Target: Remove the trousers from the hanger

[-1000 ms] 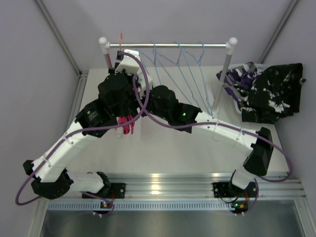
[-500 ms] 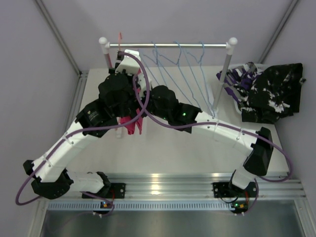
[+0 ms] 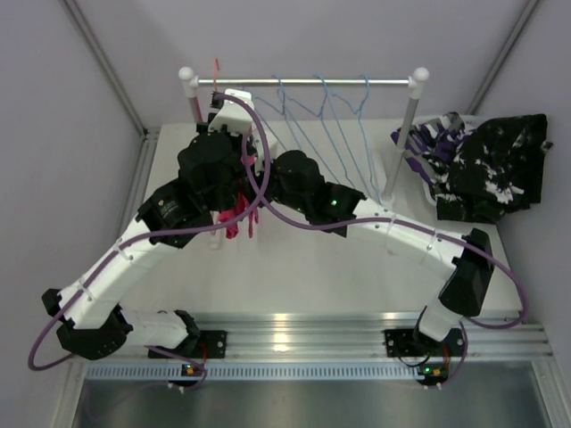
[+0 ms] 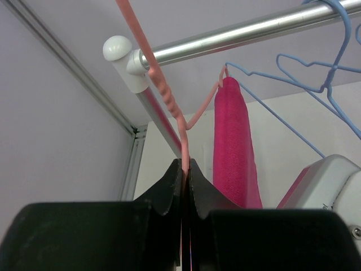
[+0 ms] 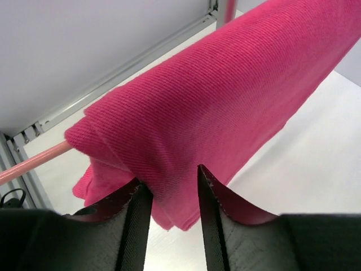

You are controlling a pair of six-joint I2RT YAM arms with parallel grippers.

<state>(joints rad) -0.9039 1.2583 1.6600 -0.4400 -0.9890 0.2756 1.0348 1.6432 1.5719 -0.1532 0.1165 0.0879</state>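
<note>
The hot pink trousers (image 5: 214, 101) hang folded over the bar of a pink hanger (image 4: 169, 104). They also show in the top view (image 3: 236, 221) and the left wrist view (image 4: 234, 141). My left gripper (image 4: 186, 164) is shut on the pink hanger's wire just below its hook, near the rail's left end. My right gripper (image 5: 169, 175) has its jaws still part open, with the trousers' lower folded edge just between their tips. The black-and-white pair (image 3: 500, 169) and the purple camouflage pair (image 3: 428, 143) lie in a heap at the right. The yellow-olive pair is not in view.
A silver rail (image 3: 303, 82) on two white posts spans the back of the table. Several bare blue wire hangers (image 3: 330, 116) hang on it to the right of the pink hanger. Both arms cross under the rail's left half. Grey walls stand close on the left.
The right gripper has shifted slightly left at the pink trousers. The hanging cloth spread out, then bunched narrower. The left gripper stays shut on the hanger.
</note>
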